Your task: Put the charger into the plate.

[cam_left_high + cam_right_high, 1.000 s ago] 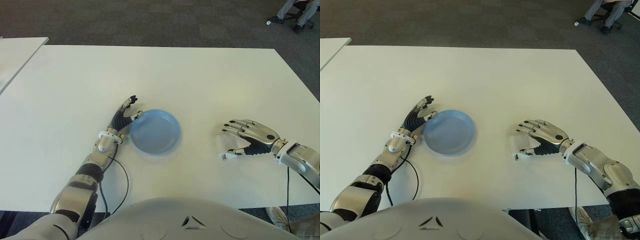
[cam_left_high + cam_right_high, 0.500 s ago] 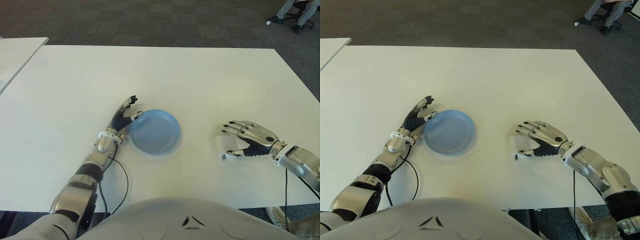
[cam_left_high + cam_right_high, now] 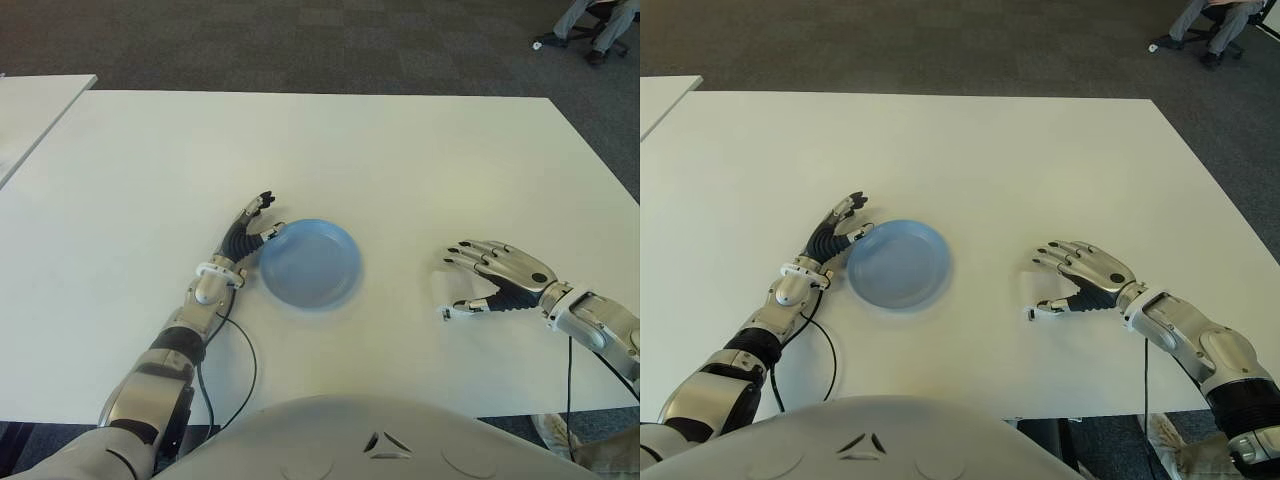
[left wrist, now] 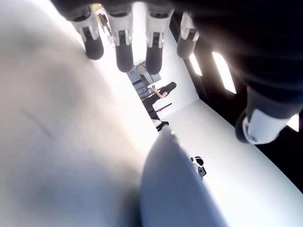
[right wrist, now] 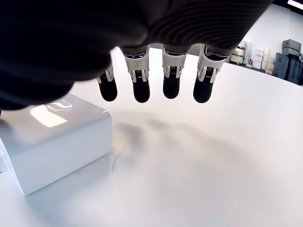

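Item, charger (image 5: 54,139): a white block, standing on the white surface (image 3: 400,150) well to the right of the plate (image 3: 310,262), under the palm of our right hand (image 3: 490,280); in the eye views it is hard to pick out against the surface, and we read it chiefly in the right wrist view. Item, plate: blue, round, shallow, holding nothing, near the middle of the surface. Item, right hand: poised over the charger, four fingers (image 5: 170,80) extended and apart above the surface beyond the block, thumb out to the side; the hand grips nothing, and we cannot tell whether the thumb touches the block. Item, left hand (image 3: 250,230): idle, just beside the plate's left rim, fingers extended and relaxed, holding nothing. Step in hand, as we judge it: the approach to the grasp, with the charger not yet taken and the carry not begun. Next move, as we judge it: lower the right hand so fingers and thumb stand on opposite faces of the block, close on it, lift it clear, carry it leftward to the plate and release it inside the rim. Caution: the block's faces look smooth and glossy, so we would want a square, firm pinch before lifting.
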### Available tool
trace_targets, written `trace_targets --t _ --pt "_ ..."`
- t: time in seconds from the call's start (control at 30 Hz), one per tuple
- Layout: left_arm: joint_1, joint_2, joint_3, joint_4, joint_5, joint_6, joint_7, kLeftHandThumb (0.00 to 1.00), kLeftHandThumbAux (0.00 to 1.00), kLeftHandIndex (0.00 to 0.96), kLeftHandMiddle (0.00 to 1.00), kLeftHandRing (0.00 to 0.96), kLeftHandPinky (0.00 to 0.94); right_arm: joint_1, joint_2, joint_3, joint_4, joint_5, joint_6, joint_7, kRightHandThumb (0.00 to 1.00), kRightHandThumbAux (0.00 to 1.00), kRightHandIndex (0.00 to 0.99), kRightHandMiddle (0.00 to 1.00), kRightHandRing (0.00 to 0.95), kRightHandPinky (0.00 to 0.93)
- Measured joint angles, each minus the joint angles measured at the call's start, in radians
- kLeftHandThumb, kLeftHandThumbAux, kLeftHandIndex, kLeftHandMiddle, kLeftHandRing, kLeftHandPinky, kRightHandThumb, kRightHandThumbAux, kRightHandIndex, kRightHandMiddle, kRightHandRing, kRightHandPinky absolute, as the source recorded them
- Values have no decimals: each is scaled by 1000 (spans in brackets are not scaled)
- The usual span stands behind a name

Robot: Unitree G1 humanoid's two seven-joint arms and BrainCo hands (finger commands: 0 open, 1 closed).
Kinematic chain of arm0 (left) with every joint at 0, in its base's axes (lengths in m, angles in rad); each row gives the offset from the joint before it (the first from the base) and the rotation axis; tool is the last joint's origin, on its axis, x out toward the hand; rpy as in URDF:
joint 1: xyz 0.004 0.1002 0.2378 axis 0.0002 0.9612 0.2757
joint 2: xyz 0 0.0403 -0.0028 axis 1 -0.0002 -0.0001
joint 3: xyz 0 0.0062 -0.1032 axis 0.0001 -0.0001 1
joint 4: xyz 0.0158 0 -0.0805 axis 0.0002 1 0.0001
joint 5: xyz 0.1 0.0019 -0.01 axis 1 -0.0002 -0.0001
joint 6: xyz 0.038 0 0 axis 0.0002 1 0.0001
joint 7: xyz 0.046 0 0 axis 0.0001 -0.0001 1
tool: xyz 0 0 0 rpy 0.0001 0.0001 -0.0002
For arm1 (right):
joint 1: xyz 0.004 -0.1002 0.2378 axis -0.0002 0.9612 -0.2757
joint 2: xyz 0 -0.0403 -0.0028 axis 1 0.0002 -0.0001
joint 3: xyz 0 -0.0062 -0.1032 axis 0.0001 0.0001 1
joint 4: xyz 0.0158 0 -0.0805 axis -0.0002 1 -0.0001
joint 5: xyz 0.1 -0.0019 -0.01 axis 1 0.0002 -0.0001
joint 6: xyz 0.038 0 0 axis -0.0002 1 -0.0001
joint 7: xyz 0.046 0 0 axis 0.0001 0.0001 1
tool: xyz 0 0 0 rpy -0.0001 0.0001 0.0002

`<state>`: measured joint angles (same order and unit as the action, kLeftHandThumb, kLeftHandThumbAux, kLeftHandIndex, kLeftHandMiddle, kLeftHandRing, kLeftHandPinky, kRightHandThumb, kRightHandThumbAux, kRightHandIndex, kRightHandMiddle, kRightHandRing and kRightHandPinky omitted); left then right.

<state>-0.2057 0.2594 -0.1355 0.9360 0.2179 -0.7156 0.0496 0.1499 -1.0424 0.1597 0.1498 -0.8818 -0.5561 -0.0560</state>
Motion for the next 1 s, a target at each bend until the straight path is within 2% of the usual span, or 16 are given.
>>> trace_targets --t 0.57,1.0 --pt "-3 1 0 11 0 -15 0 0 520 61 158 141 64 -13 0 22 30 0 0 -10 134 161 0 0 0 0" --pt "-2 4 -1 10 8 -15 0 0 519 59 144 126 39 -21 2 37 52 3 -1 -9 131 162 0 0 0 0"
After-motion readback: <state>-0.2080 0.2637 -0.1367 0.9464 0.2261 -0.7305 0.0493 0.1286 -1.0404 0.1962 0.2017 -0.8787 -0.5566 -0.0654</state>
